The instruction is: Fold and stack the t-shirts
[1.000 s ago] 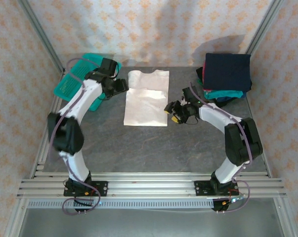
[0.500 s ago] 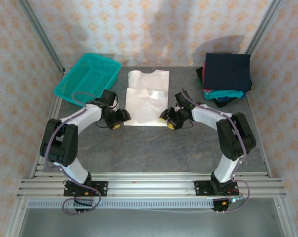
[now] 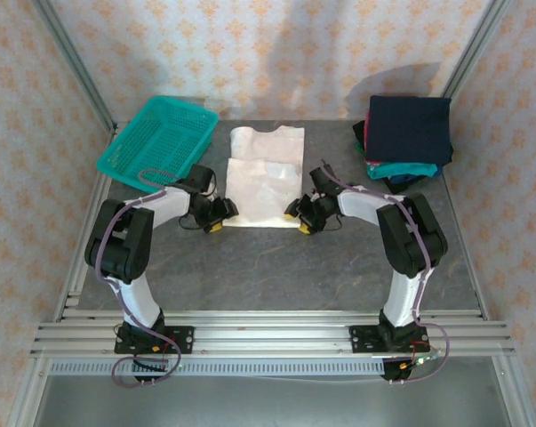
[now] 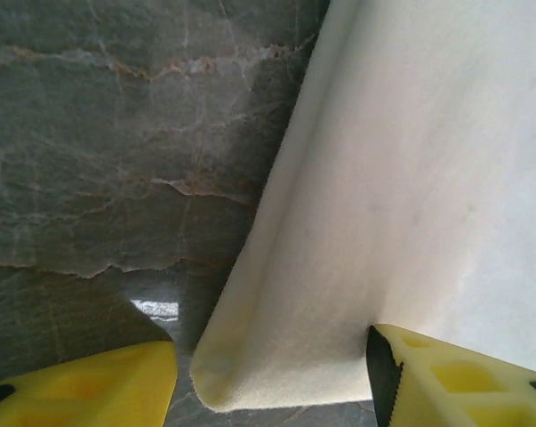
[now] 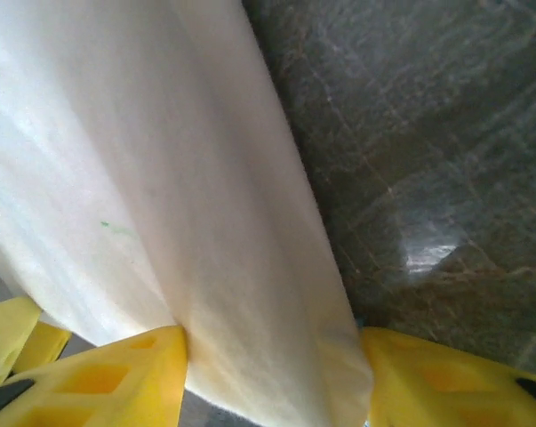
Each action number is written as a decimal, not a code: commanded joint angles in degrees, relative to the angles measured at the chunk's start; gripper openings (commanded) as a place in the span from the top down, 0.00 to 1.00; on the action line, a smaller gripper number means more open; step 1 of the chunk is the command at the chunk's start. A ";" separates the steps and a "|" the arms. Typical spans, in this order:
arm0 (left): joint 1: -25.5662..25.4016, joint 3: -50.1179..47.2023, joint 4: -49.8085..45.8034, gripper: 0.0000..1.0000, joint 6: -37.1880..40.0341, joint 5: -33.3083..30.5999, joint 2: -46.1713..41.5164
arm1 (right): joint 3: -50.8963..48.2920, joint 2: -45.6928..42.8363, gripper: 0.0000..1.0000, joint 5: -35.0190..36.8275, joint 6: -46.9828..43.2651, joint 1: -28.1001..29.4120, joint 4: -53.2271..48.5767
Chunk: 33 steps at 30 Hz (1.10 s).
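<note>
You are looking down on a grey table (image 3: 276, 258). A white t-shirt (image 3: 263, 182) lies flat on it, in the middle of the top view and a bit above the centre. Its sides are folded in, so it makes a long shape. In the upper left sits a teal basket (image 3: 156, 142). In the upper right there is a pile of folded t-shirts (image 3: 408, 133), dark blue on top, with teal and a bit of pink peeking out under it.

Your left gripper (image 3: 216, 216) is down at the lower left corner of the white t-shirt. Your right gripper (image 3: 300, 216) is down at the lower right corner. Both are about half open and hold nothing.

In the left wrist view the shirt's corner sits between the yellow fingers (image 4: 454, 378). The one on the right of the frame touches the cloth, and the other is a little apart from it. In the right wrist view the corner is between the two fingers too. The one on the left of the frame touches the cloth, and the other is just beside it.
</note>
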 commanded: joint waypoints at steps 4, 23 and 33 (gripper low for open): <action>-1.74 3.30 3.98 0.67 -1.46 0.41 5.07 | 2.36 2.64 0.79 1.56 1.73 0.37 1.82; -8.26 -11.38 -10.62 1.00 -3.36 -4.35 -20.71 | -16.41 -23.81 1.00 4.09 9.07 8.02 -6.79; -14.29 -13.90 -20.87 1.00 -11.18 -5.52 -40.81 | -20.23 -40.21 1.00 8.22 20.10 17.26 -13.65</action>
